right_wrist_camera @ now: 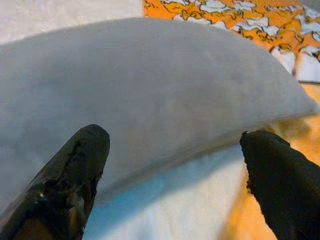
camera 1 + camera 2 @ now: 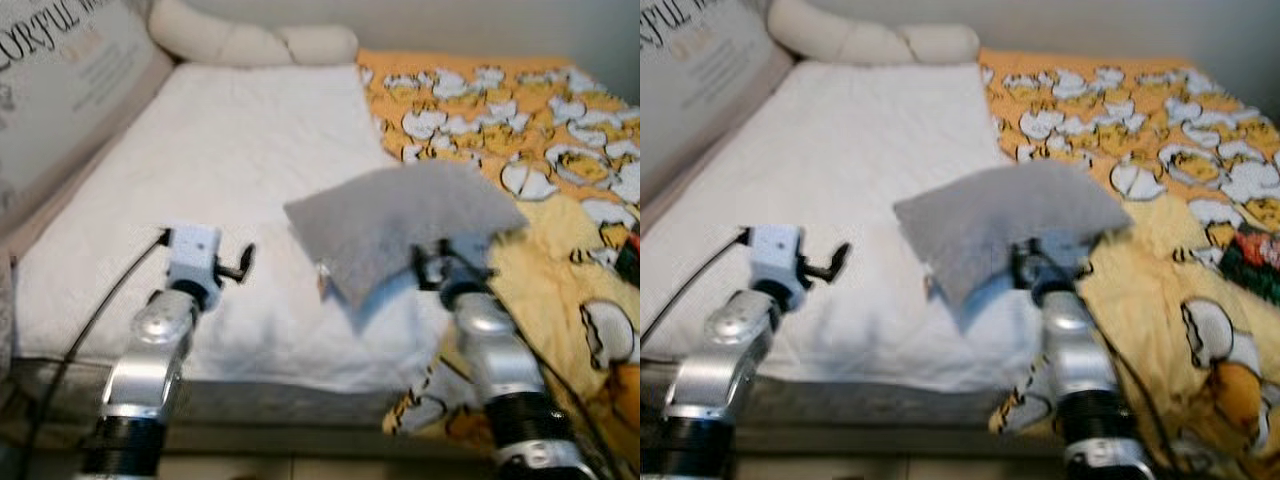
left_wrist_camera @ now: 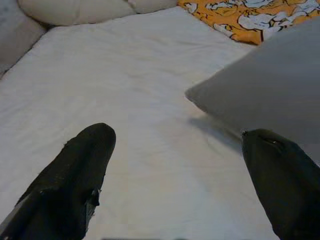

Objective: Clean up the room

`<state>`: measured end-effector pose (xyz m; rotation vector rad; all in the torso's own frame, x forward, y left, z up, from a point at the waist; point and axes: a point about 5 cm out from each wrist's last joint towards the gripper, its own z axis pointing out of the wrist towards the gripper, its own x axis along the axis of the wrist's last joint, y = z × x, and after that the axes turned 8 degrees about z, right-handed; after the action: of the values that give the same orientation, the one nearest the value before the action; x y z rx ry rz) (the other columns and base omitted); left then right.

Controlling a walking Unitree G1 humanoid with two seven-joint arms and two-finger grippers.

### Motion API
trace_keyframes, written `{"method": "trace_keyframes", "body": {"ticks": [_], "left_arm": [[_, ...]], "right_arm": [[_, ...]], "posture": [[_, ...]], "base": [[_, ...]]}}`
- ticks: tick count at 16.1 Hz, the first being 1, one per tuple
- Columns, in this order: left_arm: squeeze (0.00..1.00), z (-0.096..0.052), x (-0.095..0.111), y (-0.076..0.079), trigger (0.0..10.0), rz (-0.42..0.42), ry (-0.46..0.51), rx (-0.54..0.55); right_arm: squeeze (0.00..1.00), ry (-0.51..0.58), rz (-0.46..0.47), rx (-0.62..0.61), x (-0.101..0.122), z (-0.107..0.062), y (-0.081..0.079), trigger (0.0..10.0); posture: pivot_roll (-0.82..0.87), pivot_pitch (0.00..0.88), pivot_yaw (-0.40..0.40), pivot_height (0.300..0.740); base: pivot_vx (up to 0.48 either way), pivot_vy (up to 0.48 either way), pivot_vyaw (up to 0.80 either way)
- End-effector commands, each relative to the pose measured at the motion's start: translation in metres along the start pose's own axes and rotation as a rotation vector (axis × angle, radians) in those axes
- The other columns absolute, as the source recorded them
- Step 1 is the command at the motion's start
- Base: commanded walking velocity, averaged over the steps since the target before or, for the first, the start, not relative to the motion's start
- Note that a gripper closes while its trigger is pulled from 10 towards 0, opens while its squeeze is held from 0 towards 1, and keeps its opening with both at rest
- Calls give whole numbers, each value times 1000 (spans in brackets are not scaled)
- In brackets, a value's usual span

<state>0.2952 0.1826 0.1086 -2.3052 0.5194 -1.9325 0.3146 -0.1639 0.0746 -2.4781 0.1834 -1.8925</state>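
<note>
Wide white quilted mattress (image 2: pixel 230 180) takes most of the bed; crumpled yellow-orange duck-print blanket (image 2: pixel 520 130) covers its right side, w/ cream bolster pillow (image 2: pixel 250 42) at the head. Flat grey square cushion (image 2: pixel 400 225) sits at the sheet/blanket border, near edge looks lifted, casting a bluish shadow. Right gripper (image 1: pixel 175 170) is just before it, fingers spread wide, holding nothing — probably lining up to grab. Left gripper (image 3: pixel 175 170), also wide open, hovers over bare sheet, prob. as support.
</note>
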Motion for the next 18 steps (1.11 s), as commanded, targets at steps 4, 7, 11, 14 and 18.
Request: {"method": "trace_keyframes", "body": {"ticks": [4,7,11,14,18], "left_arm": [[0,0,0,-9,10000,13,-1,23],[0,-1,0,-9,10000,15,-2,21],[0,0,1,-10,10000,19,3,22],[0,0,2,-8,10000,27,11,19],[0,-1,1,-7,10000,38,7,11]], "right_arm": [[996,20,1,52,4,1,-18,10000],[996,24,5,50,4,1,-17,10000],[992,46,18,57,7,0,-19,10000],[925,75,36,62,12,0,-20,10000],[588,72,40,60,11,0,-19,10000]], "posture": [[-9,0,-9,740],[-9,0,-9,740],[-8,0,-9,740],[-7,0,-9,740],[-8,0,-9,740]], "base": [[348,0,0],[351,0,0],[336,0,0],[0,0,0],[0,0,0]]}}
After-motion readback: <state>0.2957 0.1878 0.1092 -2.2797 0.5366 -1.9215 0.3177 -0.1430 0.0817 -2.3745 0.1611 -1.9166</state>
